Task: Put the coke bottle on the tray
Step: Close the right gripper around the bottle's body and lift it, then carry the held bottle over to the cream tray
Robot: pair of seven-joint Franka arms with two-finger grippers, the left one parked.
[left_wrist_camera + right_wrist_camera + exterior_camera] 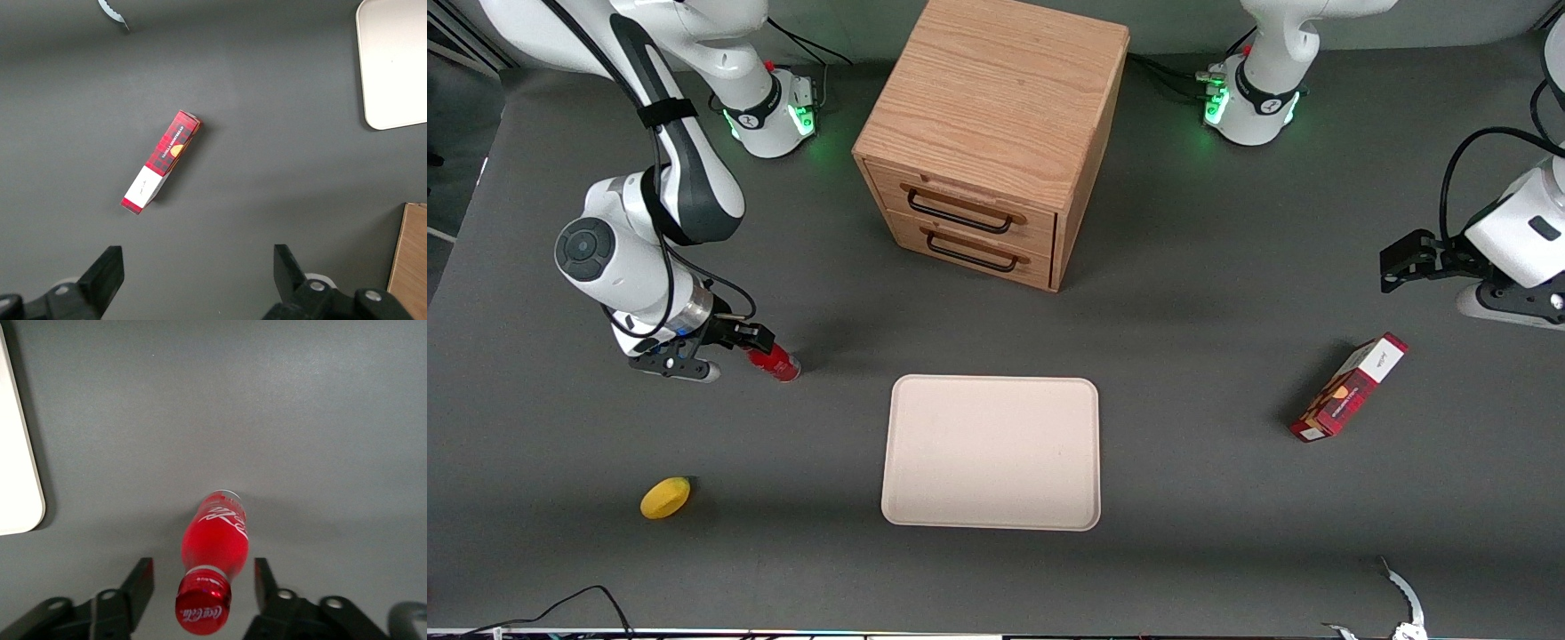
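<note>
The coke bottle (775, 363) is small, bright red and glossy, and stands on the grey table toward the working arm's end. In the right wrist view its red cap (203, 603) and body (216, 537) sit between my fingers. My gripper (738, 343) (203, 577) is open around the bottle's upper part; both fingers (139, 581) stand apart from it with a gap on each side. The cream-white tray (991, 452) lies flat in the middle of the table, beside the bottle and a little nearer the front camera; its rim shows in the right wrist view (17, 480).
A wooden two-drawer cabinet (989, 142) stands farther from the front camera than the tray. A yellow fruit (665, 498) lies nearer the front camera than the bottle. A red-and-white carton (1349, 388) (161, 162) lies toward the parked arm's end.
</note>
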